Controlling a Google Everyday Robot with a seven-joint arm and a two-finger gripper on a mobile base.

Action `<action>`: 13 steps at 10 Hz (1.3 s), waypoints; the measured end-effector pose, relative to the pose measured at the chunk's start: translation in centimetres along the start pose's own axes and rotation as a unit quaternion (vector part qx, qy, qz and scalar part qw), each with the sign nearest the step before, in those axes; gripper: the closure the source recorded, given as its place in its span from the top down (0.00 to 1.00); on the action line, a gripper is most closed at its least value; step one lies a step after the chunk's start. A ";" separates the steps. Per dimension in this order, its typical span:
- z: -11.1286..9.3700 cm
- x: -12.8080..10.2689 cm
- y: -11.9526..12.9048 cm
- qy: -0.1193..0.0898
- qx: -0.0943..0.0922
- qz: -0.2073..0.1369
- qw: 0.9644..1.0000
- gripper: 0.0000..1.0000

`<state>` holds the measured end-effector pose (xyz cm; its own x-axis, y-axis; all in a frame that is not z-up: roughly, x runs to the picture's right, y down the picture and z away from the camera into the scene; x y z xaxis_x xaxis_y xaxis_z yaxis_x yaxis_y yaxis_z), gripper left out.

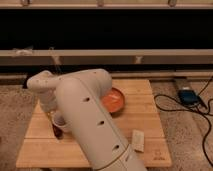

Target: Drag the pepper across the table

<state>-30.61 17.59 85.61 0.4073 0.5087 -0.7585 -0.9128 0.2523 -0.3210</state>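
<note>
The pepper [56,131] is a small dark red-brown object lying on the left part of the light wooden table [145,120]. A clear plastic cup [59,120] stands right against it. My big white arm [90,120] reaches from the bottom middle up to the left and bends down there. My gripper [51,115] hangs at the arm's end, down at the table just above and left of the pepper. The arm and the cup hide most of the gripper.
An orange bowl [114,100] sits near the table's middle, partly behind my arm. A small white packet [137,140] lies at the front right. A blue device [187,95] with black cables lies on the floor to the right. A dark wall with rails runs behind.
</note>
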 end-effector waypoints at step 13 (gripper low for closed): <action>-10.3 -9.3 2.9 -0.119 -0.053 -0.013 0.991 0.07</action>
<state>-37.34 5.11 85.93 0.4139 0.6865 -0.5978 -0.8949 0.1866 -0.4053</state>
